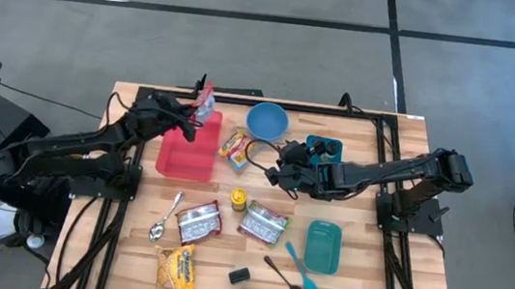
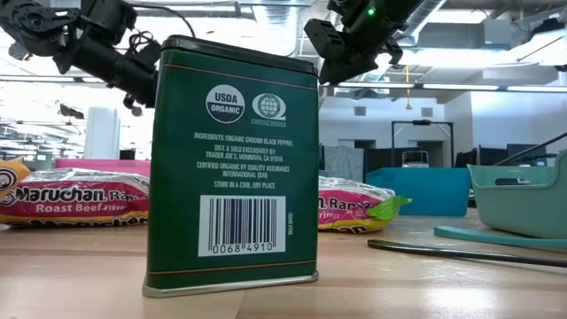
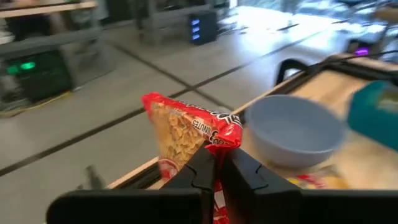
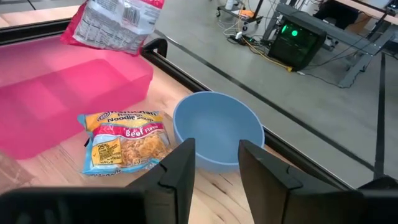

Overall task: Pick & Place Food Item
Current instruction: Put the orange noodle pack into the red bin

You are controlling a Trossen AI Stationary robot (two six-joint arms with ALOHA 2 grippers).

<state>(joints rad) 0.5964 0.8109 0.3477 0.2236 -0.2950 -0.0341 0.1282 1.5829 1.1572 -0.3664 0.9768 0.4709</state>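
My left gripper [image 1: 193,116] is shut on a red bag of ramen noodles, held above the far end of the pink bin [image 1: 187,152]; the bag also shows in the high view [image 1: 205,104] and the right wrist view [image 4: 115,22]. My right gripper [image 1: 277,162] is open and empty, hovering above the table between the blue bowl [image 1: 267,121] and a noodle pack [image 1: 235,147]. My left gripper pinches the ramen bag by one crimped end [image 3: 217,149] between its two fingers. The bag is lifted clear and stands out beyond the fingertips, above the pink bin's far end.
On the table lie two ramen packs [image 1: 198,221] [image 1: 263,224], a yellow jar [image 1: 238,200], a yellow snack bag [image 1: 176,270], spoons [image 1: 166,216], a teal bin [image 1: 322,246] and a teal holder [image 1: 323,149]. A green pepper tin [image 2: 232,164] stands close before the low camera.
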